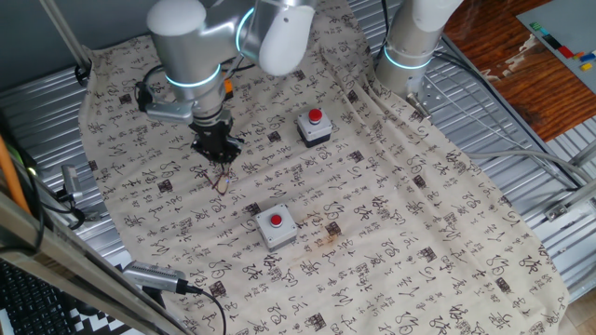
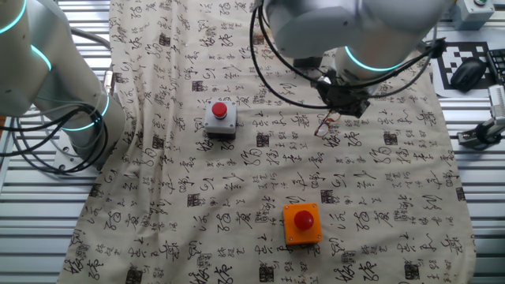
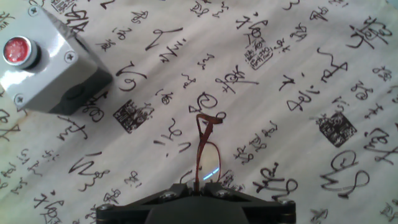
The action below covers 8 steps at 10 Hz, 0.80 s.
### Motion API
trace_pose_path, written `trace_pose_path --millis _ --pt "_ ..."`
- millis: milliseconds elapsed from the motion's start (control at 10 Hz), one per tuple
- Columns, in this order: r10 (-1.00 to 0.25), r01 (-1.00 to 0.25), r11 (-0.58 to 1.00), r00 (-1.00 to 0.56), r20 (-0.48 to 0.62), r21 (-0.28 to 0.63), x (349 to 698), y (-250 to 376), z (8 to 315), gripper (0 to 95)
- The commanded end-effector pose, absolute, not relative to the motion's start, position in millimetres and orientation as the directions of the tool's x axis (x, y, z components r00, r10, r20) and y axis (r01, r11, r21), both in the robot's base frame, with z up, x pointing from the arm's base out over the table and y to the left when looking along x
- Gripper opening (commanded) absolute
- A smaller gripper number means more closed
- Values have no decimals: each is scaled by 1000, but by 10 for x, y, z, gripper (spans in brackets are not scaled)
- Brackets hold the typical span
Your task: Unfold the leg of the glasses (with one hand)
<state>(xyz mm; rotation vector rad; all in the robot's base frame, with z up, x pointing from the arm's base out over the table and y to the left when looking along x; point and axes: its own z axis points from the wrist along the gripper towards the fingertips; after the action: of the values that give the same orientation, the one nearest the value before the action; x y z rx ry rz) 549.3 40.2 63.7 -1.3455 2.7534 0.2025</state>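
Glasses (image 3: 203, 146): on the patterned cloth (image 3: 298, 74), reaching out from directly under the fingers (image 1: 216, 152).
Fingers: low over the glasses; grip cannot be told.
Button box (image 3: 43, 65): well off to one side.

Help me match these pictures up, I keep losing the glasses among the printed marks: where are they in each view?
One fixed view: the glasses lie left of centre, just below the gripper.
The other fixed view: upper right of centre, below the gripper.
Hand view: bottom centre, running under the gripper body.
Shared landmark: the grey red-button box.
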Motion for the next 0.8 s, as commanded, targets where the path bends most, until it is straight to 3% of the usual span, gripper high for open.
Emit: trace_pose_path --millis 100,200,300,800 --pt "-776 -786 613 -618 -122 81 5488 396 633 0" --pt "-773 -782 618 -623 -121 80 5491 396 627 0" --pt "-775 -785 615 -620 -122 80 5497 395 613 190" --pt "-777 -785 614 -619 -118 74 5521 402 555 190"
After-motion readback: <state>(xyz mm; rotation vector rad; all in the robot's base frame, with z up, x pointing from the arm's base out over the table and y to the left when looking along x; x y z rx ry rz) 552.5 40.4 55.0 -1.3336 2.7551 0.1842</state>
